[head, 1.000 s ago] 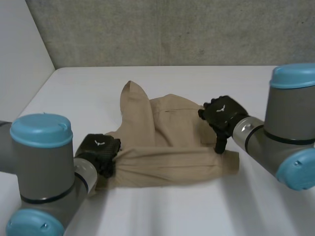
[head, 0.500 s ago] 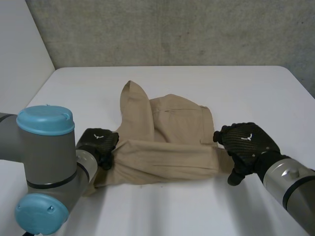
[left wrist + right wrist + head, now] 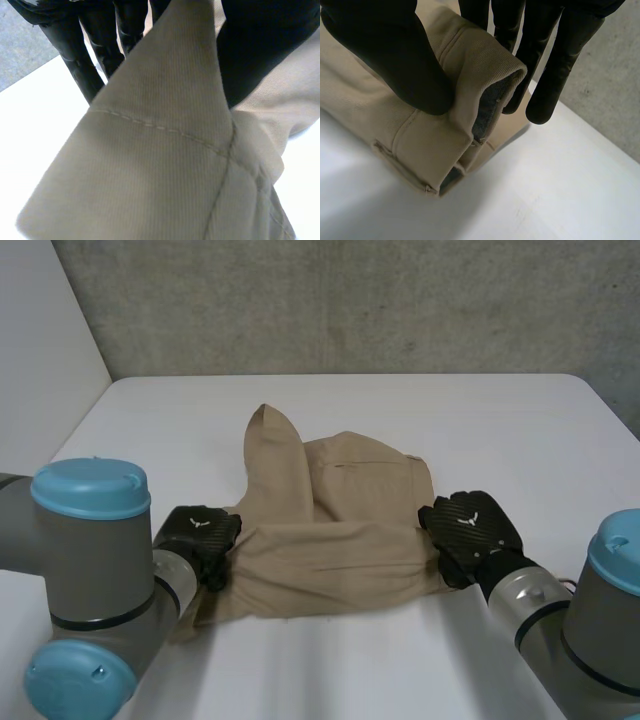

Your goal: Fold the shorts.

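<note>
Tan shorts [image 3: 340,530] lie partly folded mid-table, one leg pointing to the back. My left hand [image 3: 197,533] is at the left end of the near fold, and in the left wrist view its fingers [image 3: 95,45] and thumb pinch a seamed corner of the shorts [image 3: 165,165]. At the right end of that fold is my right hand [image 3: 470,530]. In the right wrist view its thumb [image 3: 395,55] presses a rolled, thick edge of the shorts [image 3: 435,140] against the fingers [image 3: 545,65].
The white table [image 3: 480,430] runs back to a grey wall [image 3: 350,300] and ends at its left edge beside a pale wall. My left arm [image 3: 95,570] and right arm [image 3: 590,630] stand close over the near table.
My right hand came from the back right of the shorts to the right end of the near fold and closed on it. The left hand kept its hold.
</note>
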